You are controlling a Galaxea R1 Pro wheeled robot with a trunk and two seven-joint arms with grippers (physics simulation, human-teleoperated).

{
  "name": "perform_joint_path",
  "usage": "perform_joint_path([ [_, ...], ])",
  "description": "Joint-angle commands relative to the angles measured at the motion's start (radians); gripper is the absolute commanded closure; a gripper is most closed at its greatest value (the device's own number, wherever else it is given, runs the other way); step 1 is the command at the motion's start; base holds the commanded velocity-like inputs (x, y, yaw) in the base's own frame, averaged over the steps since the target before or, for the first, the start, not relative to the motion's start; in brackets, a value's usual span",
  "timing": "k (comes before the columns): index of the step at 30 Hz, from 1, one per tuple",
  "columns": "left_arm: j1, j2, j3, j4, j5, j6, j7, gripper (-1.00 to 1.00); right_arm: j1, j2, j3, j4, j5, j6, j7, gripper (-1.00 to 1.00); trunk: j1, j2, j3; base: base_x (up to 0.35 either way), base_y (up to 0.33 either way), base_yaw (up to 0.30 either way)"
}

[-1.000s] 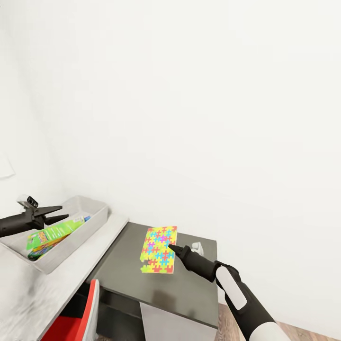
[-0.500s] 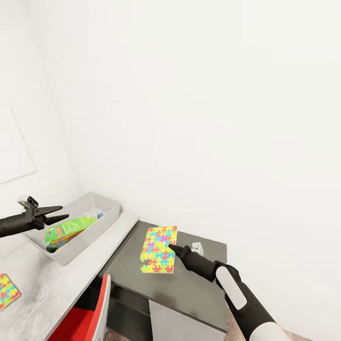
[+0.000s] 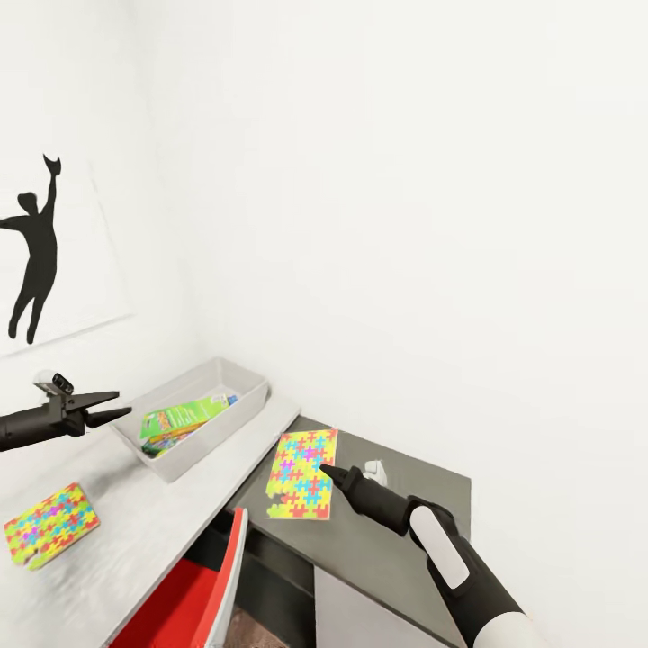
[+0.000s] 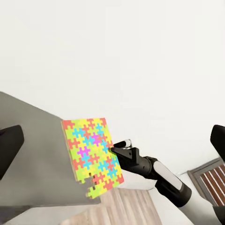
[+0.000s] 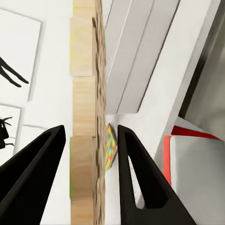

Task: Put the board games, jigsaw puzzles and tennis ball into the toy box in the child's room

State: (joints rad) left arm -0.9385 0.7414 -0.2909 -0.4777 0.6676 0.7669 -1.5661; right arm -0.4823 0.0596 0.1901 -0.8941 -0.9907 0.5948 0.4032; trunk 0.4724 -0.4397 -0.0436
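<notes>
The right pincer (image 3: 326,470) grips a puzzle (image 3: 303,473) by its edge, holding the coloured sheet upright in the air over a dark grey cabinet (image 3: 387,549); in the left wrist view the same puzzle (image 4: 92,156) stands clamped at the tip of the right pincer (image 4: 114,150), and in the right wrist view its wooden back (image 5: 84,112) sits between the two black fingers (image 5: 33,178). Beyond the held puzzle, toward the other arm, a light table (image 3: 144,531) carries the grey toy box (image 3: 243,396), which lies well apart from the right pincer and holds a green board game (image 3: 178,419) leaning inside it. The left pincer (image 3: 117,403) hangs empty just beside the box, its fingers parted wide. Below and nearer than the left pincer, a second puzzle (image 3: 49,525) lies flat on the table. Under the table edge, between the two arms, a red chair (image 3: 193,598) shows. On the wall above the left pincer hangs a white poster with a black leaping figure (image 3: 36,247).
</notes>
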Motion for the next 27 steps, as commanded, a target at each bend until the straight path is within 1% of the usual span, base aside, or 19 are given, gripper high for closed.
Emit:
perform_joint_path([
  [1,-0.002,0.001,-0.007,0.001,0.004,0.011,-0.005,-1.0,-0.001,0.0,-0.001,0.0,-0.005,0.005,0.0,1.0,0.001,-0.002,-0.002,0.0,0.0,0.291],
  [8,-0.002,0.001,-0.007,0.002,0.004,0.011,-0.005,-1.0,-0.001,0.0,0.017,0.0,-0.004,0.004,-0.002,1.0,0.001,-0.002,-0.002,0.0,-0.063,0.291],
  [15,-0.002,0.002,-0.007,0.002,0.004,0.011,-0.005,-1.0,-0.001,0.0,0.02,0.0,-0.004,0.003,-0.003,1.0,0.001,-0.002,-0.002,0.0,-0.034,0.291],
  [20,-0.002,0.002,-0.007,0.001,0.004,0.012,-0.005,-1.0,-0.001,0.0,0.02,0.0,-0.004,0.003,-0.002,1.0,-0.019,0.033,0.013,0.0,-0.002,0.285],
  [21,-0.002,0.002,-0.007,0.001,0.004,0.012,-0.005,-1.0,-0.001,0.0,0.02,0.0,-0.004,0.003,-0.001,1.0,-0.022,0.04,0.016,0.0,-0.001,0.184],
  [27,-0.002,0.001,-0.007,0.001,0.004,0.012,-0.005,-1.0,-0.001,-0.001,0.02,0.0,-0.003,0.003,0.0,1.0,-0.022,0.04,0.016,0.0,0.0,0.058],
])
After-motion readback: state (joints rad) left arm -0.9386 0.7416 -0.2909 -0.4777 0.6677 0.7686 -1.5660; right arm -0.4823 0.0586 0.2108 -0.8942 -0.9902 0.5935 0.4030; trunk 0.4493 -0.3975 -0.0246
